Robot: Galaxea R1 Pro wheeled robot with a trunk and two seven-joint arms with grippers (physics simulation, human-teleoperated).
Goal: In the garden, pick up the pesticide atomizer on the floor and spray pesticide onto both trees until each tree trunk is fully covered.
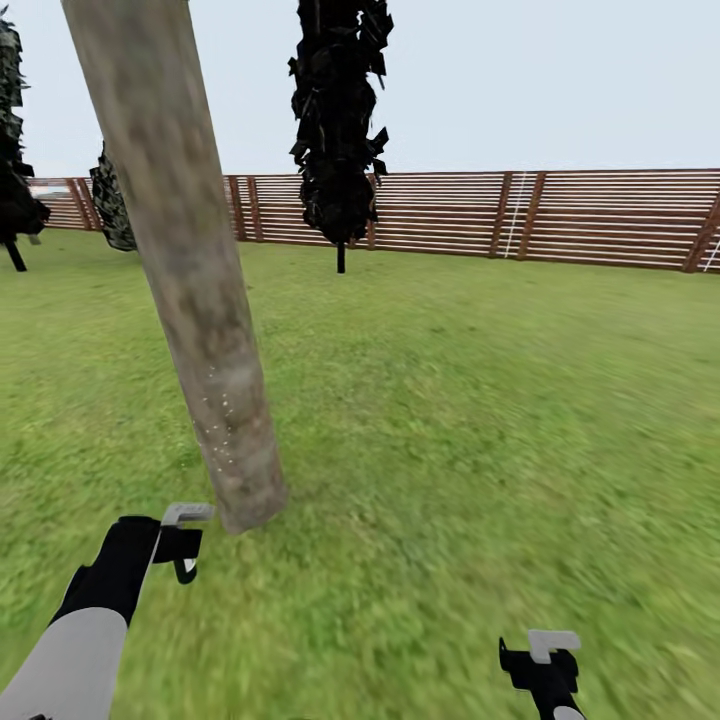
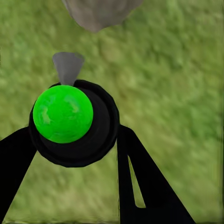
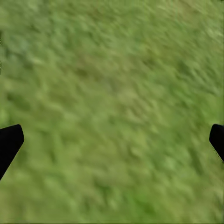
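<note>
Two jaws: left jaws (image 2: 74, 140) clamped on green-topped atomizer (image 2: 63, 113) near tree trunk (image 1: 190, 280), right jaws (image 3: 112, 140) spread wide, holding nothing

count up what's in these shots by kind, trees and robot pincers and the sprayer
pale bare tree trunk: 1
dark columnar conifers: 2 (one centre, one at the far left)
pesticide atomizer, green top, held in the left pincer: 1
pincers: 2, left and right pincer, the right one open over grass
total: 6
</note>
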